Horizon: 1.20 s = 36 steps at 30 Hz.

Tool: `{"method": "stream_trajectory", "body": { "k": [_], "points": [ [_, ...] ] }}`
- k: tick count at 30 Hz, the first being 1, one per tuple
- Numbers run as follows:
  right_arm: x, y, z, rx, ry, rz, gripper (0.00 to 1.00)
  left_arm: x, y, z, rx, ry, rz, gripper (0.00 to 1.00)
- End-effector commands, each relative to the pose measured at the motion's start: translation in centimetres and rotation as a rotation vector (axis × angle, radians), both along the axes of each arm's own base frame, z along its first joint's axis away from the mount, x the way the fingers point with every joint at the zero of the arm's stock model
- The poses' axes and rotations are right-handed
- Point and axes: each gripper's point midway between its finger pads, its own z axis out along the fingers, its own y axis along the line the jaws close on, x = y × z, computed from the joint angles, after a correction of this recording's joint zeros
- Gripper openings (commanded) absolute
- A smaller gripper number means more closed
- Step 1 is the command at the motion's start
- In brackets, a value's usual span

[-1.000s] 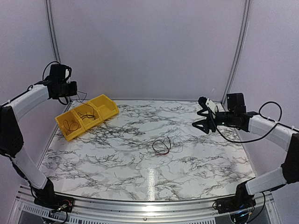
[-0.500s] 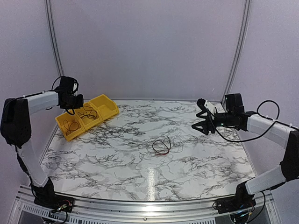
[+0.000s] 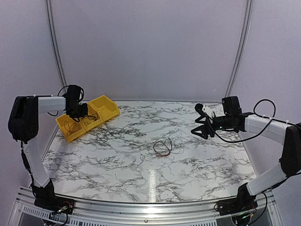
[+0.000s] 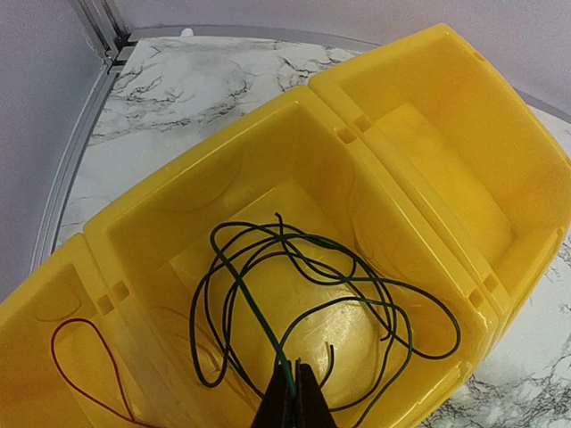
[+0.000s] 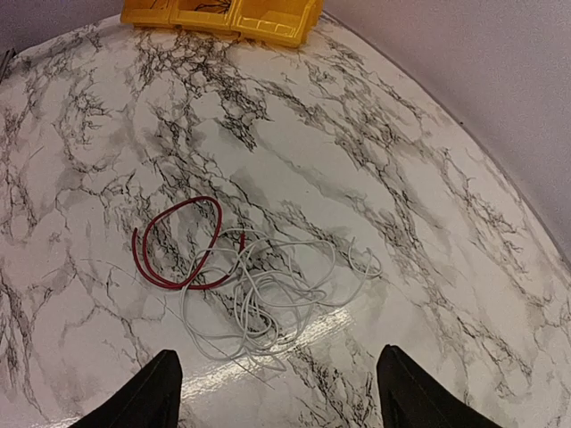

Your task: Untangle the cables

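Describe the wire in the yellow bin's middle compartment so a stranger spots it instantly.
At the far left of the marble table sits a yellow plastic three-compartment bin. In its middle compartment lies a thin dark green wire in loose loops, one strand pinched by the left fingers. The neighbouring compartment holds a red wire.

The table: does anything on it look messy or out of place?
Yes: a red wire and a thin white wire lie tangled together mid-table, away from the yellow bin, where a green wire sits in its own compartment. Nothing looks broken or spilled.
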Motion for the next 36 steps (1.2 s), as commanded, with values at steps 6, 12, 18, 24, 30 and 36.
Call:
{"method": "stream_trajectory", "body": {
  "k": [6,12,18,24,30,36],
  "points": [
    [0.3,1.1,1.2,0.003,-0.023,0.037,0.75,0.7,-1.6,-1.0,-0.004,0.027,-0.019,0.00],
    [0.2,1.2,1.6,0.014,-0.025,0.037,0.75,-0.1,-0.3,2.6,0.044,-0.039,0.034,0.22],
    [0.4,1.1,1.2,0.003,-0.023,0.033,0.75,-1.6,0.9,5.2,0.101,-0.055,0.059,0.35],
    [0.4,1.2,0.9,0.000,-0.010,0.031,0.75,-1.7,0.4,7.2,0.070,-0.089,0.039,0.40],
    [0.9,1.2,1.6,0.028,-0.012,-0.007,0.74,-4.5,-12.9,11.7,-0.017,-0.233,-0.359,0.39],
    [1.8,2.7,1.3,-0.005,0.041,-0.003,0.64,-10.7,-24.0,10.8,-0.129,-0.292,-0.596,0.47]
  ]
}}
